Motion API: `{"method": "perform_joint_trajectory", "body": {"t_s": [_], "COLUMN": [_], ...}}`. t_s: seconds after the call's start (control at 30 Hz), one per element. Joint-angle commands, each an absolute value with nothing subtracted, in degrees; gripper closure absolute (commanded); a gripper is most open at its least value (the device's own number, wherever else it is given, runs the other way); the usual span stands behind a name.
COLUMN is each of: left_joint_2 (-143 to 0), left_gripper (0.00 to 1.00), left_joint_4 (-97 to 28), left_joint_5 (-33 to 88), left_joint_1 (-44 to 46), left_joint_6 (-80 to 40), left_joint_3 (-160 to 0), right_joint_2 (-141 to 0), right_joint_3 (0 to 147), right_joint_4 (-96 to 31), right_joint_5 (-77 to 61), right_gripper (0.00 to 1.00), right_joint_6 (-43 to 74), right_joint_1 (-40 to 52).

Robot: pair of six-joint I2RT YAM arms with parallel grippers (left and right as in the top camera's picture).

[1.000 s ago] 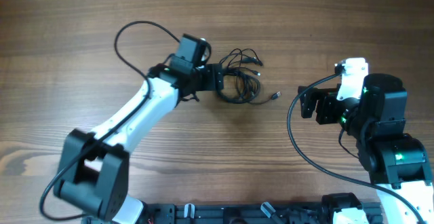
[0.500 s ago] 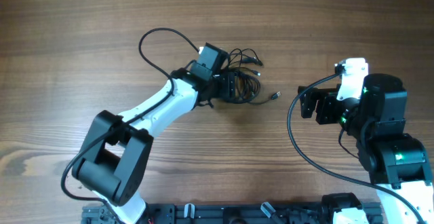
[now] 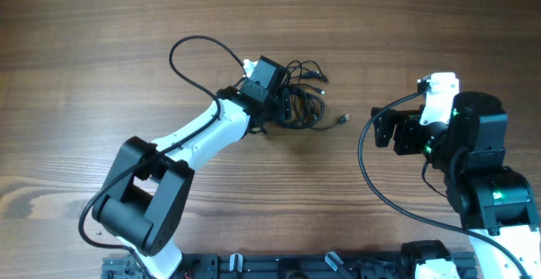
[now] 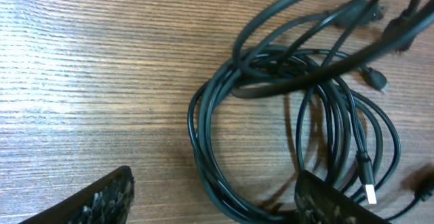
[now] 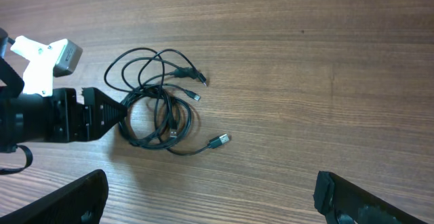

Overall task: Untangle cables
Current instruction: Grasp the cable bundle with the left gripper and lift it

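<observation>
The cables (image 3: 303, 101) are thin black cords looped in a loose tangle on the wooden table, with one plug end (image 3: 342, 119) trailing to the right. My left gripper (image 3: 287, 107) is open and sits at the tangle's left side, its fingers straddling the coil's lower loop (image 4: 224, 176). The tangle also shows in the right wrist view (image 5: 159, 112). My right gripper (image 3: 386, 128) is open and empty, well to the right of the cables.
The left arm's thick black cable (image 3: 196, 51) arcs over the table behind the wrist. The right arm's own cable (image 3: 372, 173) loops in front of its base. The table's front edge holds a black rail (image 3: 287, 266).
My left gripper moved right from beside the tangle onto its left side, then settled with little further motion. The right arm has not moved.
</observation>
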State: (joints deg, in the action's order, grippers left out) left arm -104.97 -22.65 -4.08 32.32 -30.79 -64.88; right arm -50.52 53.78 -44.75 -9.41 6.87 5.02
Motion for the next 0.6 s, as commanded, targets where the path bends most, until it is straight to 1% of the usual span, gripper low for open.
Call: {"method": "perform_joint_trajectory", "body": {"t_s": [0.0,0.17,0.23,0.4,0.57], "left_joint_2": [-106.9,-109.0,-109.3,-109.4,-109.6], "left_gripper": [0.23,0.23,0.25,0.34,0.34], "left_joint_4": [-22.4,-22.5,-22.5,-22.7,-23.2], "left_joint_5": [-6.1,-6.1,-6.1,-6.1,-6.1], "left_joint_1": [32.5,32.5,32.5,32.5,33.2], "left_joint_6": [-32.2,-32.2,-32.2,-32.2,-32.2], "left_joint_3": [-65.6,-65.6,-65.6,-65.6,-65.6], "right_joint_2": [-50.8,-50.8,-50.8,-50.8,-50.8], "right_joint_3": [55.0,55.0,55.0,55.0,55.0], "right_joint_4": [-44.7,-44.7,-44.7,-44.7,-44.7], "right_joint_5": [-10.4,-10.4,-10.4,-10.4,-10.4], "right_gripper": [0.00,0.00,0.00,0.00,0.00], "right_joint_6": [7.7,7.7,7.7,7.7,7.7], "right_joint_1": [5.3,5.3,5.3,5.3,5.3]}}
